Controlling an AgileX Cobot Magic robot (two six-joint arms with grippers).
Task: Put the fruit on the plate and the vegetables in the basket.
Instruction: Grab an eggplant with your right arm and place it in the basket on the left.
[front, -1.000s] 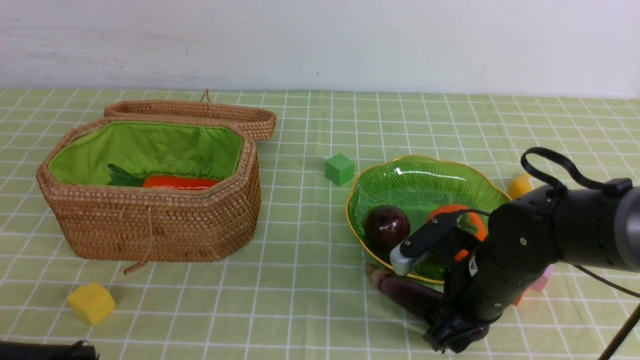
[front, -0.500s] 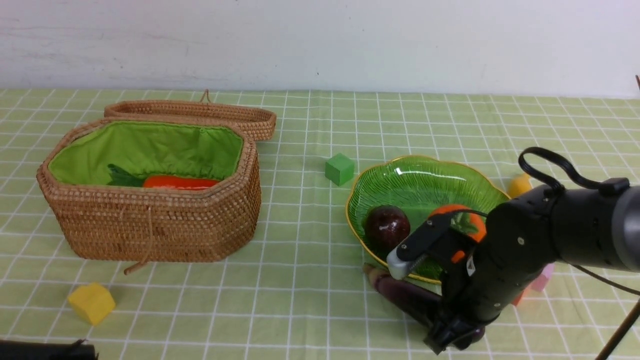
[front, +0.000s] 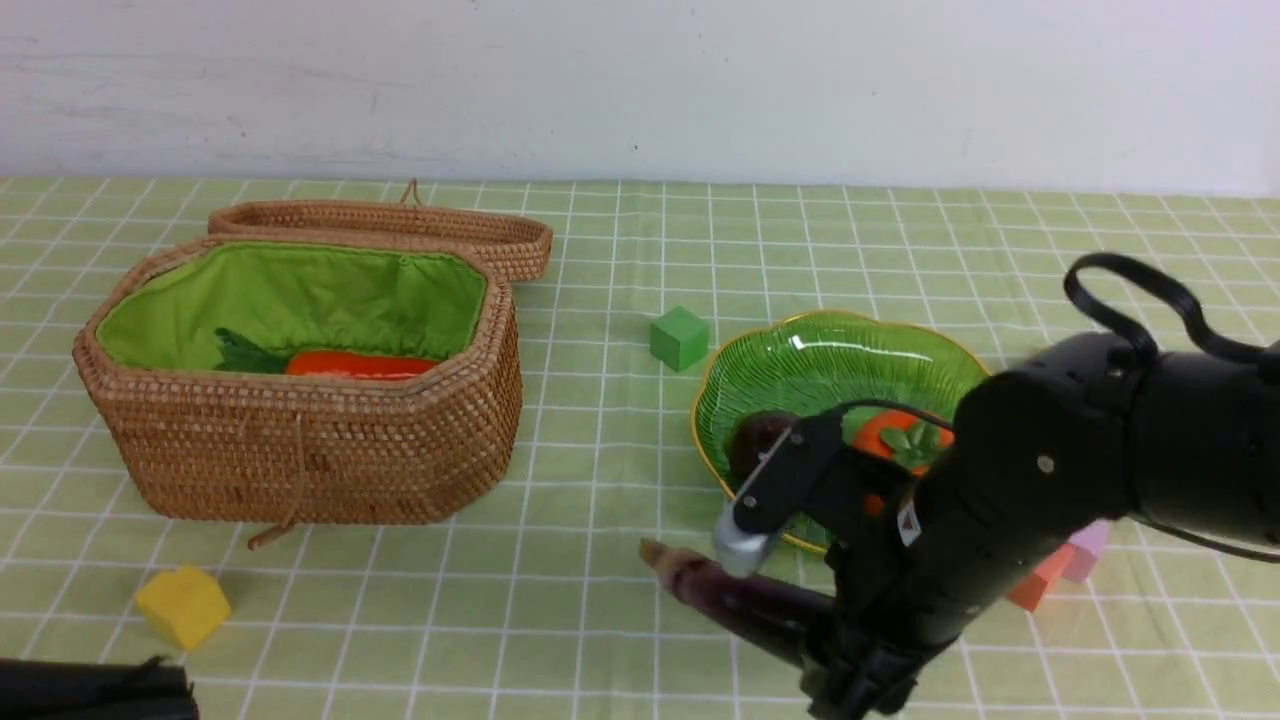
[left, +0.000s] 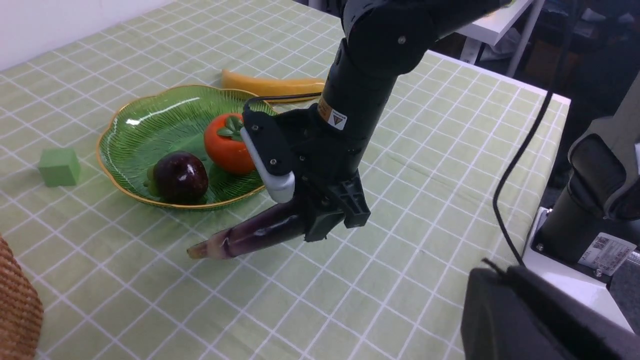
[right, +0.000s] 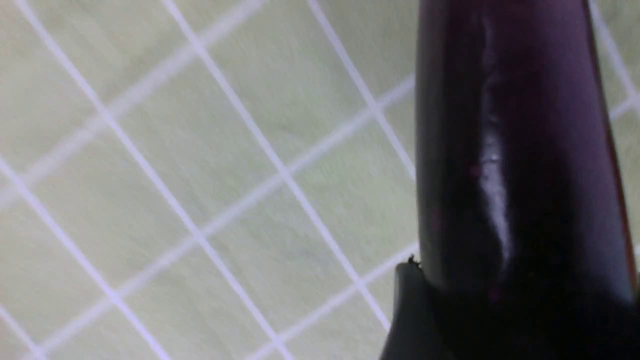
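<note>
While one eggplant (front: 740, 600) is gripped, two fruits (left: 227, 147) on one plate (front: 830, 340)

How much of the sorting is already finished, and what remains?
Done: the carrot lies in the basket; the mangosteen and persimmon sit on the plate. In hand: the right gripper grips the eggplant near the plate. Left: eggplant into the basket; the banana lies outside the plate. No other vegetable is in view.

Robot lab: checked tablecloth (front: 600, 620), bare white wall (front: 640, 80), cabled arm (front: 1100, 450).
</note>
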